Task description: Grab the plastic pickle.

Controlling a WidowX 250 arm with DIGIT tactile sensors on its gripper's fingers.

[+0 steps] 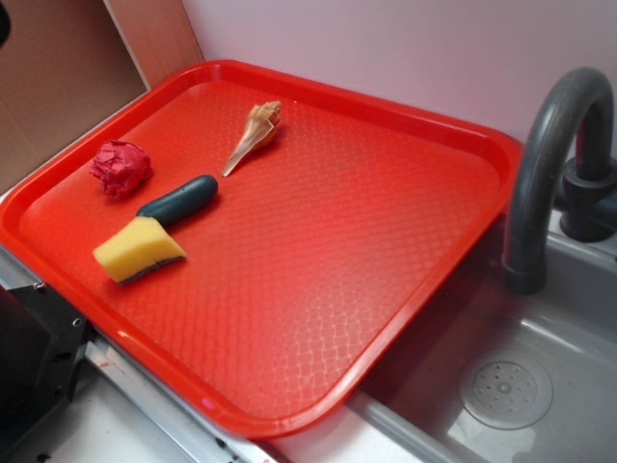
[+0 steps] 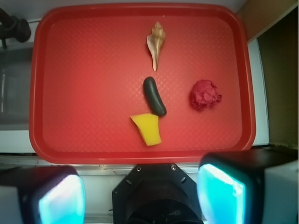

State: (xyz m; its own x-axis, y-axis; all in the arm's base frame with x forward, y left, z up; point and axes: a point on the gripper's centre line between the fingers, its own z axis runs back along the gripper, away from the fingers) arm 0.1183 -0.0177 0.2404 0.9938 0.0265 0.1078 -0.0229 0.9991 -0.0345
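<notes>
Exterior view: the plastic pickle [image 1: 179, 201] lies flat on the red tray [image 1: 318, 289], its lower end touching the yellow sponge [image 1: 138, 249] at 7 o'clock; seashell [image 1: 254, 136] at 1 o'clock, apart; no arm visible.

Wrist view: pincer [image 2: 140, 193] well short of the tray, fingers [image 2: 222, 196] spread apart, empty; the pickle sits untouched at 12 o'clock; approach, descent and grasp all remain.

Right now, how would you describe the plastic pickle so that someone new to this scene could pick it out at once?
Start at the big red tray beside the sink. Four small things lie on it; the plastic pickle is the middle one, one end touching the yellow sponge and the other toward the seashell. It alone is dark green, smooth and oblong, unlike the crumpled red lump.
</notes>
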